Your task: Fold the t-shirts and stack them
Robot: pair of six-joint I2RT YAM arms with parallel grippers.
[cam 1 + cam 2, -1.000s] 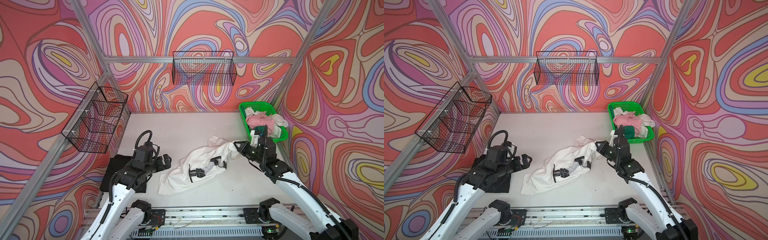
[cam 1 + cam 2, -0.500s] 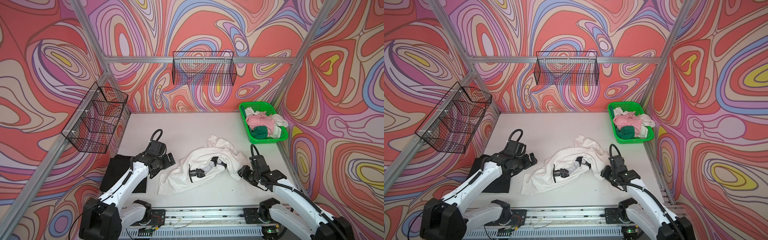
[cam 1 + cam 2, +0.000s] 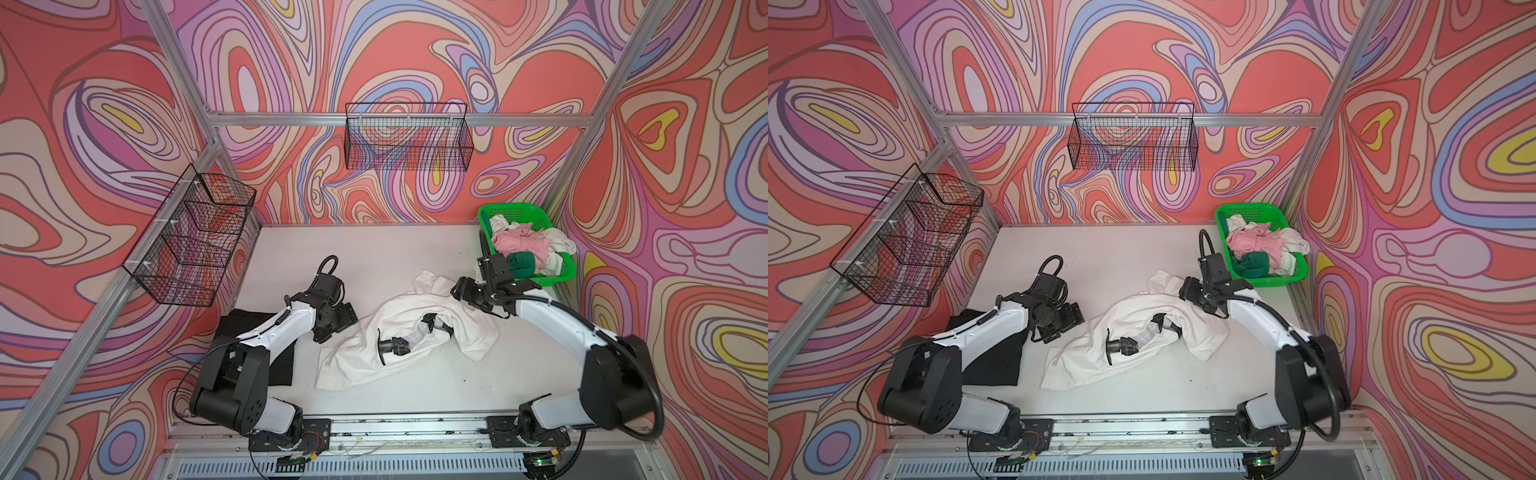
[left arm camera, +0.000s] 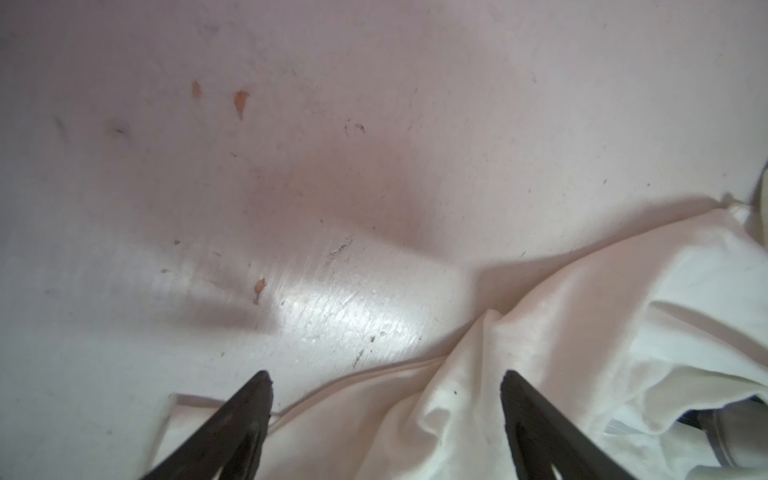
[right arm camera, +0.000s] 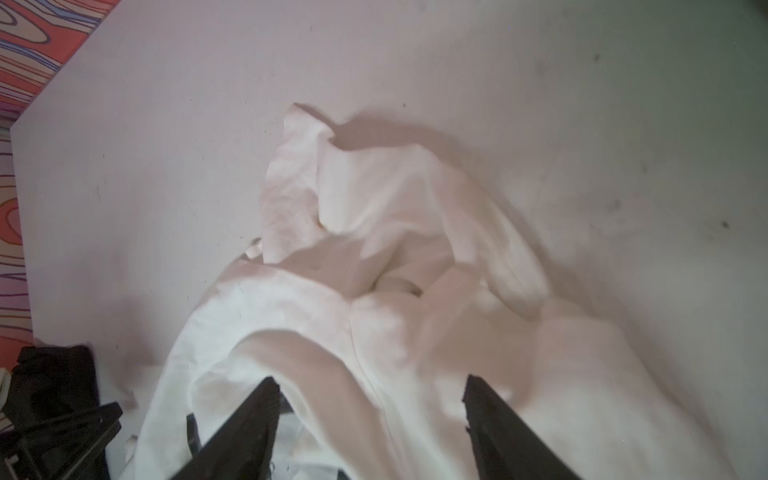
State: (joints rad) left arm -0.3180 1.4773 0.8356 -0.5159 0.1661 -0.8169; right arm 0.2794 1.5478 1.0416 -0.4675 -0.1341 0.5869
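The off-white t-shirt [image 3: 357, 357] lies crumpled at the centre of the table [image 3: 374, 257], black print showing, with one bunched end toward the upper right. That end is no longer stretched up in a clenched right gripper. The cloth has dropped slack, and the right gripper [image 3: 456, 290] hovers at it released, jaws apart and empty. The left gripper [image 3: 351, 320] has come away from over the black t-shirt [image 3: 1000, 357], which lies flat at lower left. It now sits at the off-white shirt's left edge, also spread and holding nothing. By my reading the shirt is delivered but not yet spread, and both arms are seeking fresh holds to flatten it. The pink t-shirt [image 3: 519, 249] and dark green t-shirt [image 3: 523, 264] wait in the green basket [image 3: 519, 210] at upper right.

Both top views give this layout. The left wrist view shows the hem crossing bare table just ahead of the left gripper [image 4: 386, 378]. The right wrist view shows heaped folds ahead of the right gripper [image 5: 370, 382]; I cannot tell which edge.
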